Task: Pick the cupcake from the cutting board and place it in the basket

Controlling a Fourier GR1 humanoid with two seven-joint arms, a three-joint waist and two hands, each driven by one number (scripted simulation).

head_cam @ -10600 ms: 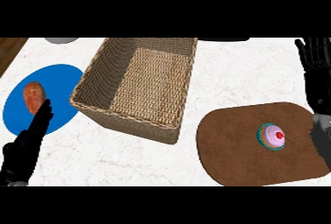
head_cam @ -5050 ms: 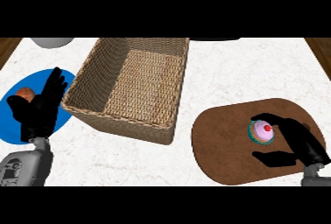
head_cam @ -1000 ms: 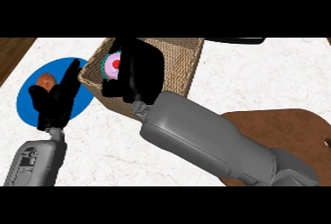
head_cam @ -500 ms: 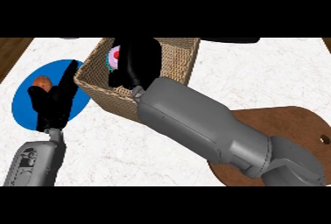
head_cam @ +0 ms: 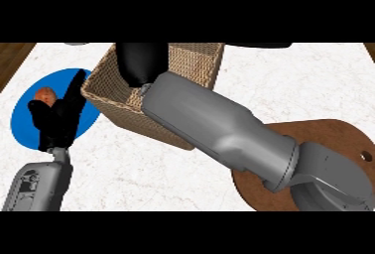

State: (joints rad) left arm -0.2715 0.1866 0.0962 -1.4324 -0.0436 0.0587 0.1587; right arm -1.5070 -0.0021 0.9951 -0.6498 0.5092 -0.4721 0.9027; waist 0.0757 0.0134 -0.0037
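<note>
My right hand (head_cam: 143, 62) is down inside the wicker basket (head_cam: 196, 62), its back turned toward me. The cupcake shows nowhere; the hand and the grey forearm cover the basket's inside. The forearm runs from the lower right across the brown cutting board (head_cam: 333, 136), whose visible part is bare. At the left, my left hand (head_cam: 62, 116) stands open with fingers up, over the blue plate (head_cam: 26, 119).
An orange-brown food item (head_cam: 45, 94) lies on the blue plate beside the left hand. The basket's near wall (head_cam: 110, 99) stands close to the plate. White marble counter shows at the front middle and far right.
The right hand has moved with the cupcake deeper over and into the basket, and the cupcake has gone out of sight behind it. The left hand has not moved.
</note>
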